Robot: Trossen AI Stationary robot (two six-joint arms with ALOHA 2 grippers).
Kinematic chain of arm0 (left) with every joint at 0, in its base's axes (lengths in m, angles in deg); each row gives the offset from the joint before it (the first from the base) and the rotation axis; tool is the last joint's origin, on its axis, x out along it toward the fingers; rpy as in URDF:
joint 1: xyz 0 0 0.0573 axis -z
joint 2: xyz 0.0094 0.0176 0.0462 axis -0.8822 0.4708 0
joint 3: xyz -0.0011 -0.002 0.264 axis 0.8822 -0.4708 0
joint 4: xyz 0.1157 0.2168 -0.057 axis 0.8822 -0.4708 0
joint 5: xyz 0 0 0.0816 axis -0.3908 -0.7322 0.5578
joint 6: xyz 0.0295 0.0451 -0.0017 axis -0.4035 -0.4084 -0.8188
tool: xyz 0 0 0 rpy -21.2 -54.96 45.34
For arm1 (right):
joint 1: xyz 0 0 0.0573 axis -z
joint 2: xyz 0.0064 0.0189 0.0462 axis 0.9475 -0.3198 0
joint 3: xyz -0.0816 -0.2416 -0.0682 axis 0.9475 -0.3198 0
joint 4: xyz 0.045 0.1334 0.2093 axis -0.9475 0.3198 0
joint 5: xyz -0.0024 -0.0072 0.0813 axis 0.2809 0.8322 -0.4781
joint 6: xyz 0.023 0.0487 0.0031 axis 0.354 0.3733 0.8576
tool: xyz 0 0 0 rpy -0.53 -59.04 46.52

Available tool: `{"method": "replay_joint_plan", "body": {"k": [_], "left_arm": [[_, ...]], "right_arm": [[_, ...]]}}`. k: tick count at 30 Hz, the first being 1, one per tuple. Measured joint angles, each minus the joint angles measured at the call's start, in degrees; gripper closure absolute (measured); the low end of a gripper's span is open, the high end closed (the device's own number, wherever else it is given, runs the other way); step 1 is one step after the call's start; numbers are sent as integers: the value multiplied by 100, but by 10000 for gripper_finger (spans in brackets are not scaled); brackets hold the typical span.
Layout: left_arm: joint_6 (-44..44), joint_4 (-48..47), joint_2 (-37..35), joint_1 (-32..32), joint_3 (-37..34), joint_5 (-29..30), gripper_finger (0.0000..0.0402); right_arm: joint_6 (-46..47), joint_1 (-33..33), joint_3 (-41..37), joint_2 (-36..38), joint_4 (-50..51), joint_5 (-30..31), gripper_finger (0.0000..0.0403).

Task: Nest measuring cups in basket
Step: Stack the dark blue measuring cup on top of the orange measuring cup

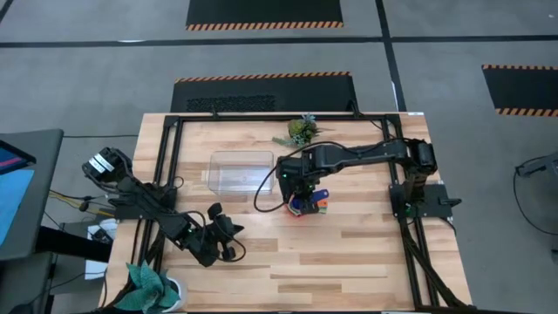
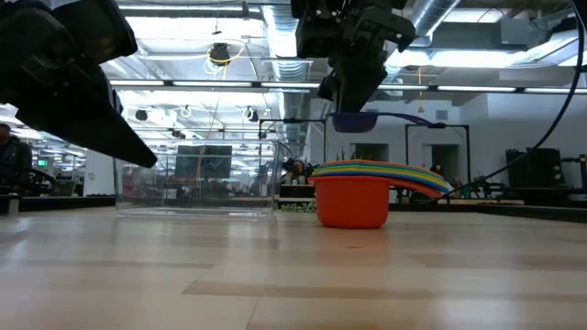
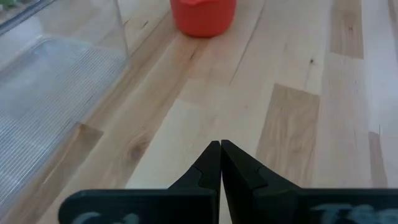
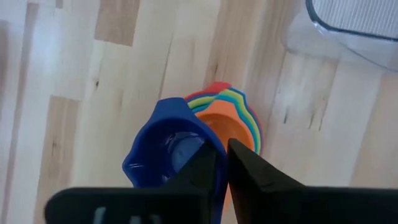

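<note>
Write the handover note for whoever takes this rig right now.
Right gripper: shut on the dark blue cup, held in the air just above the stack of cups.
Left gripper: shut, empty, waiting near the table's front left.
Stack of cups: nested, red one outermost, standing on the table beside the basket, not in it.
Done: most cups nested.
Left: seat the dark blue cup in the stack, then get the stack into the basket, which looks empty.

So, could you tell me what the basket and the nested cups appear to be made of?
The basket looks like clear plastic: see-through walls, with a fine ribbed floor. The stacked cups appear to be smooth moulded plastic in solid bright colours, as does the blue cup held in the right tool.
</note>
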Motion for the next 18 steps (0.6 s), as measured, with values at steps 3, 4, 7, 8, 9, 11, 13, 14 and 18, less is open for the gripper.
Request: {"method": "replay_joint_plan", "body": {"k": [3,4,7,8,9,11,13,14,18], "left_arm": [[-29,41,0,0,0,230,401],[-101,62,0,4,0,343,401],[-440,180,0,2,0,519,401],[-559,262,0,11,0,541,401],[-676,356,0,26,0,549,401],[-866,498,0,67,0,554,401],[-1013,586,0,137,0,590,401],[-1078,610,0,176,0,637,401],[-1128,611,0,316,0,855,401]], "right_arm": [[1,-3,0,0,-32,-2,348],[0,-16,0,0,-54,-2,347],[-79,-42,0,0,-112,5,346],[-147,-46,0,0,-107,5,346],[-215,-51,0,0,-101,3,346],[-284,-53,0,0,-9,1,346],[-254,3,0,0,106,-2,345],[-232,41,0,0,177,1,345],[-198,140,-306,11,-165,-19,345]]}}
